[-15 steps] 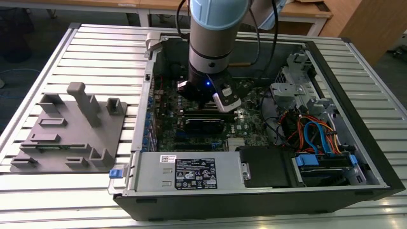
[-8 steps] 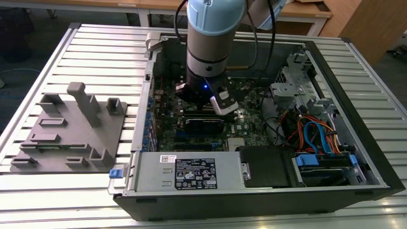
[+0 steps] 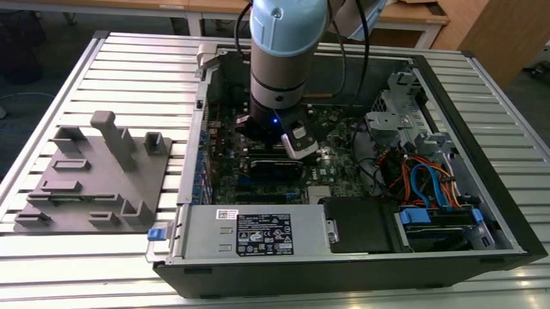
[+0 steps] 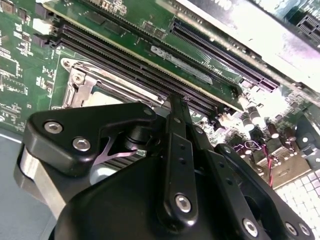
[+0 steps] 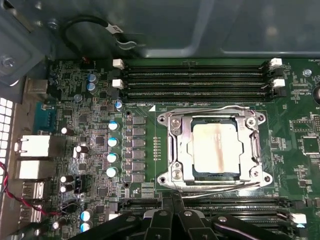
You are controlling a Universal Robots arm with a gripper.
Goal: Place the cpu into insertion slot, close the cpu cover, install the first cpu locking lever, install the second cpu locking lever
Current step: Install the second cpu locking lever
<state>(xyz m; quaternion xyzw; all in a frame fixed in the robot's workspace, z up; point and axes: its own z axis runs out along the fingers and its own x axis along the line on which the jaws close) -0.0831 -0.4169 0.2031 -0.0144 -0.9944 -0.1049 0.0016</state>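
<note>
**CPU seated, cover down, levers look latched**

Slatted metal bench carries an open PC case, w/ a grey fixture block just beside it on the exterior view's left. Arm reaches down into the case over the motherboard.

Landmark = slot. Cpu sits inside it, tan top showing through the cover window; cover lies flat over it. Two wire levers run along opposite edges of the slot, first lever on the memory-slot side, second lever on the gripper side; both look tucked down, though hook ends are hard to confirm.

Gripper hangs just beside the slot, near the second lever; fingers together, holding nothing.

Judgement: final lever step, near done; what's needed is a check that the second lever is caught under its tab.
</note>
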